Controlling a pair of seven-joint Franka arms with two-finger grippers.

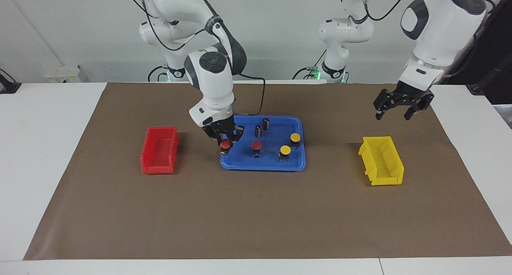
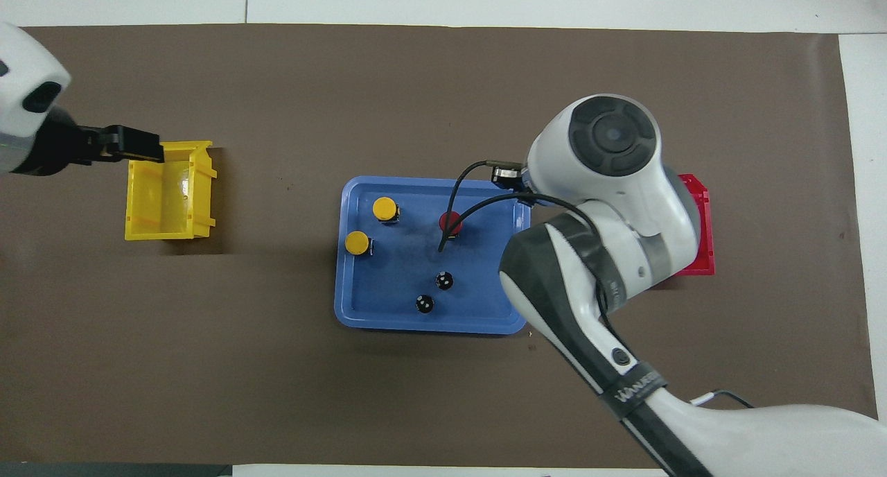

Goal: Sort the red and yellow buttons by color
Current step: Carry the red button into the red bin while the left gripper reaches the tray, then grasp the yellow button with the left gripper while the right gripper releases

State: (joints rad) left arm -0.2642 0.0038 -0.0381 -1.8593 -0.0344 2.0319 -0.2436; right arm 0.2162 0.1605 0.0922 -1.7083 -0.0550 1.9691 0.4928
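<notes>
Red-capped button [image 1: 225,144] is clamped in the right end effector [image 1: 225,140], fingers closed on it, lifted just clear over the blue tray [image 1: 298,123] edge at frame centre; judged in transit to the red bin [image 1: 159,150], centre-left, which shows empty. Remaining in the tray: second red button [image 1: 256,146] and two yellow buttons [image 1: 295,138] [image 1: 285,150], plus two dark cylinders [image 1: 265,123] of no sorting concern. Left end effector [image 1: 402,105], jaws spread and holding nothing, hangs above the table near the yellow bin [image 1: 382,160], upper right, already moving in toward the tray.
</notes>
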